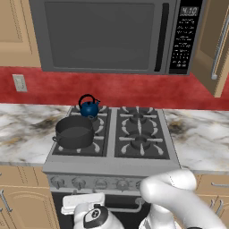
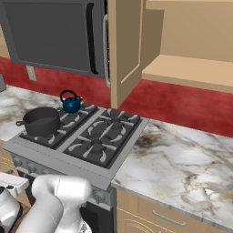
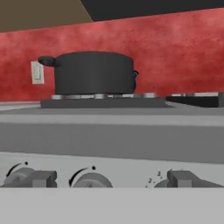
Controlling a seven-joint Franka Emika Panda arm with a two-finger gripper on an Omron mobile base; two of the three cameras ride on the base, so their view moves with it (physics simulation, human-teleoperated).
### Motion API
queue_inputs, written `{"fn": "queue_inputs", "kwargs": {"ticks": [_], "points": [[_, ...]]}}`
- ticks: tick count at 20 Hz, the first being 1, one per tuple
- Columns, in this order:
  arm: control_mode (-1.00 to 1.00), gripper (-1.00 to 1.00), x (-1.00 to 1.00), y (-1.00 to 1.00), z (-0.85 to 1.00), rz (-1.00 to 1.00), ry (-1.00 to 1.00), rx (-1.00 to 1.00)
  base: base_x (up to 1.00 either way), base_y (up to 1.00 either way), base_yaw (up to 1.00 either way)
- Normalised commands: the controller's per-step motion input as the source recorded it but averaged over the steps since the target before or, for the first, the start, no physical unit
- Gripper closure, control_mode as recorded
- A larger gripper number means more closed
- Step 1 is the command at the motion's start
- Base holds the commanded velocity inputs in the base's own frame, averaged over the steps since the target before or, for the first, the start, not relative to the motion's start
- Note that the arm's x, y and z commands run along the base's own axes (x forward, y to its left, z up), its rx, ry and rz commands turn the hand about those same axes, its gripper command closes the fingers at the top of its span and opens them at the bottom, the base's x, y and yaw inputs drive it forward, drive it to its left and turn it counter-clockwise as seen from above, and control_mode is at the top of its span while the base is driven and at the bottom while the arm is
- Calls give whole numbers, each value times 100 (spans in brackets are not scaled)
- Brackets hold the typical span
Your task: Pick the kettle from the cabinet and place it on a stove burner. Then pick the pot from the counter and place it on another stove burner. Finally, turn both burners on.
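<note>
The blue kettle stands on the back left stove burner. In front of it, the dark pot sits on the front left burner. The two right burners are bare. My gripper is low in front of the stove's knob panel, open, with nothing between its fingertips. A knob shows between the fingers. The cabinet is open, its door swung out, its shelf bare.
A grey microwave hangs over the stove. The marble counter runs on both sides. A row of knobs lines the stove's front. A wall socket sits on the red backsplash.
</note>
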Motion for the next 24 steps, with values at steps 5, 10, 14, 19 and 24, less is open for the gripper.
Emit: {"fn": "queue_inputs", "kwargs": {"ticks": [5,10,14,19,24], "points": [[-100,-100,3,2,-19,-1,-1,0,0,0,0],[-100,-100,8,0,-9,-1,-1,0,0,0,0],[-100,-100,16,0,0,-2,0,1,0,0,0],[-100,-100,19,0,0,-2,0,1,0,0,0],[-100,-100,15,0,-6,-1,0,2,0,0,0]]}}
